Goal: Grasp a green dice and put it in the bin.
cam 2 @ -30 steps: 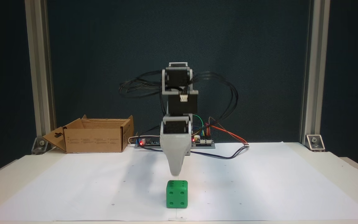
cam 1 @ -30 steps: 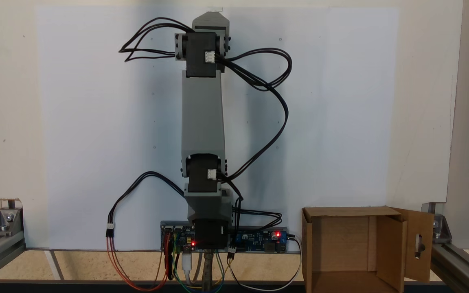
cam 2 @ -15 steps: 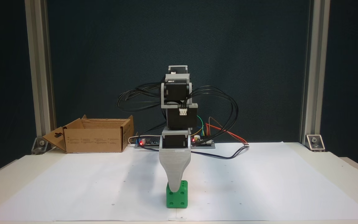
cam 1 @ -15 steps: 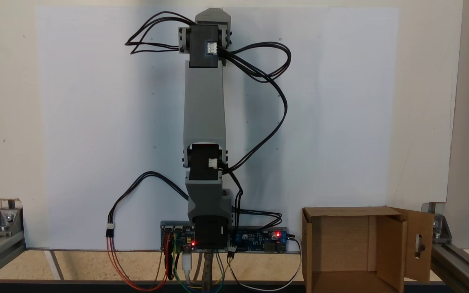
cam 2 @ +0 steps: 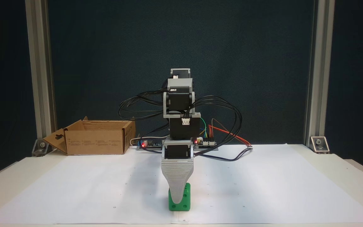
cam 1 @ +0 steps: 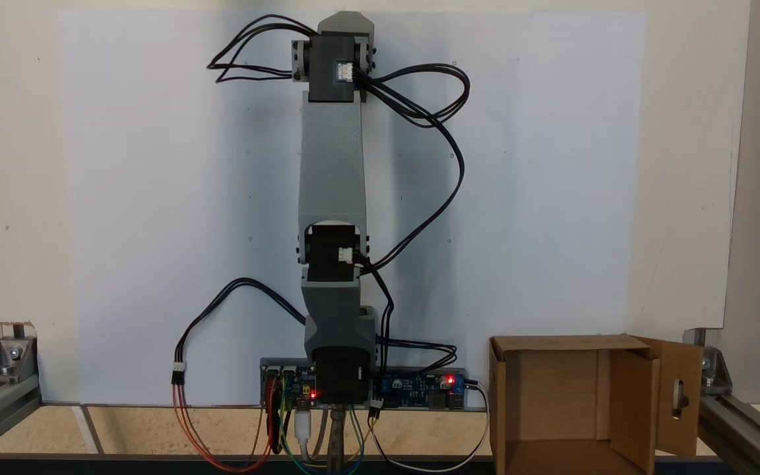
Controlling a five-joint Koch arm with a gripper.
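Observation:
The green dice (cam 2: 172,206) sits on the white paper near the front edge of the table in a fixed view. My gripper (cam 2: 177,199) points down at it at a slight tilt. Its grey ribbed front jaw covers the dice's upper middle, and the tip reaches about halfway down the front face. The other jaw is hidden behind the front one, so I cannot tell the gap or whether anything is held. The bin (cam 2: 96,140) is a brown cardboard box at the back left; seen from above, the bin (cam 1: 551,382) lies at the lower right, beside the arm's base.
The arm (cam 1: 330,165) stretches far out across the white paper (cam 1: 156,198). Loose black cables (cam 2: 225,126) loop on both sides of it. A controller board (cam 1: 419,386) with red lights sits at the base. Aluminium frame posts (cam 2: 314,78) stand at the table's sides.
The arm has reached farther out and come down. The front jaw, at first just above and behind the dice, now overlaps its front face. The dice has not moved.

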